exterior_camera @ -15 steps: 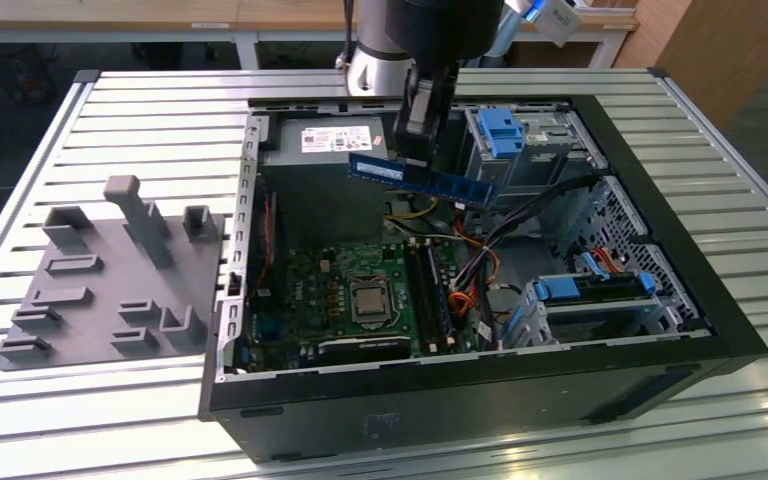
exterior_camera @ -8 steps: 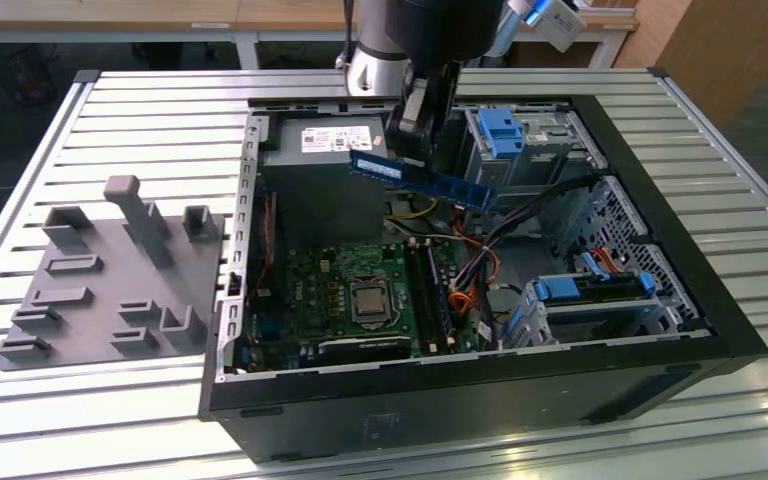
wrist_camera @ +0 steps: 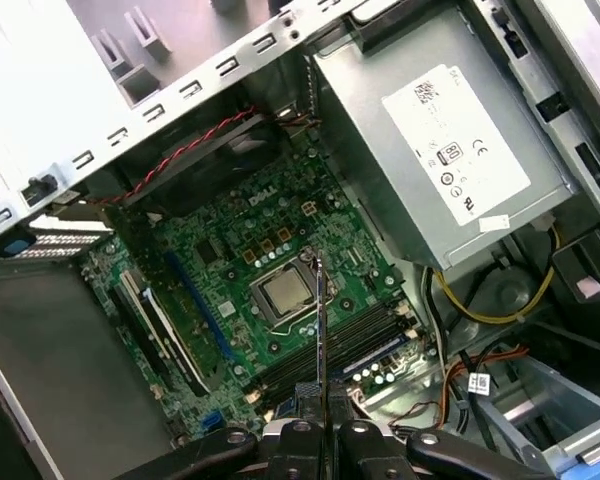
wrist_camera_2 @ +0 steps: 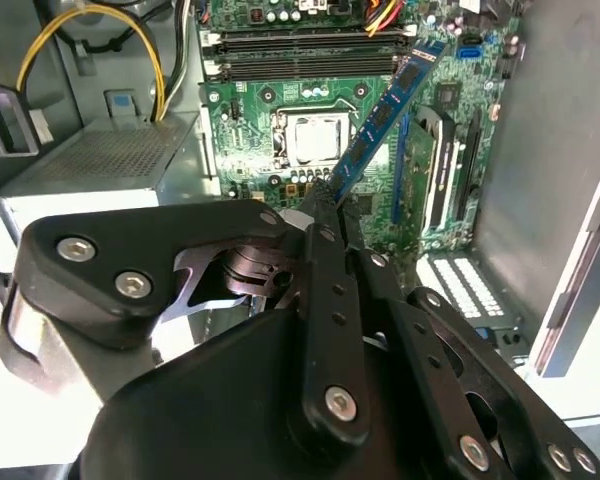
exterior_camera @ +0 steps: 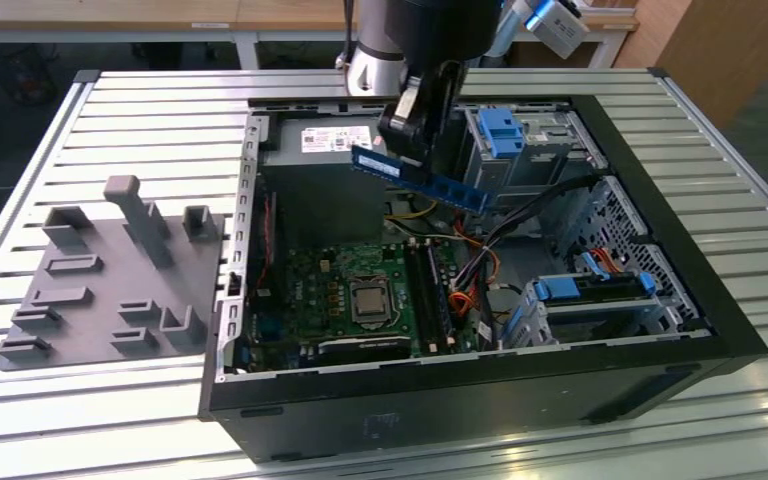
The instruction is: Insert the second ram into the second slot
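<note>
Second ram (exterior_camera: 427, 180): in the air above the open case (exterior_camera: 704, 300), well clear of the motherboard (exterior_camera: 311, 290). In the exterior view its long axis is tilted, with the end toward the drive bays lower. In the first wrist view it shows edge-on as a thin dark line (wrist_camera: 319, 320) over the memory slots (wrist_camera: 330, 348), just beside the CPU socket (wrist_camera: 285, 292).

Gripper (wrist_camera_2: 325, 205): closed on the stick, pinching its flat faces; much of the board juts out free past the fingers.

Risks, as judged from here:
- Tilt: if it is not levelled, one end would meet the slot first and jam, or seat on one side only.
- The slots lie tight side by side, so a small sideways error puts the stick in the wrong one or on the ridge between them.
- Slot latch state cannot be made out; closed latches would block entry.
- The stick could pivot in the grip under pressing load.
- Orange and red cables (exterior_camera: 471, 268) lie near one slot end and could snag
</note>
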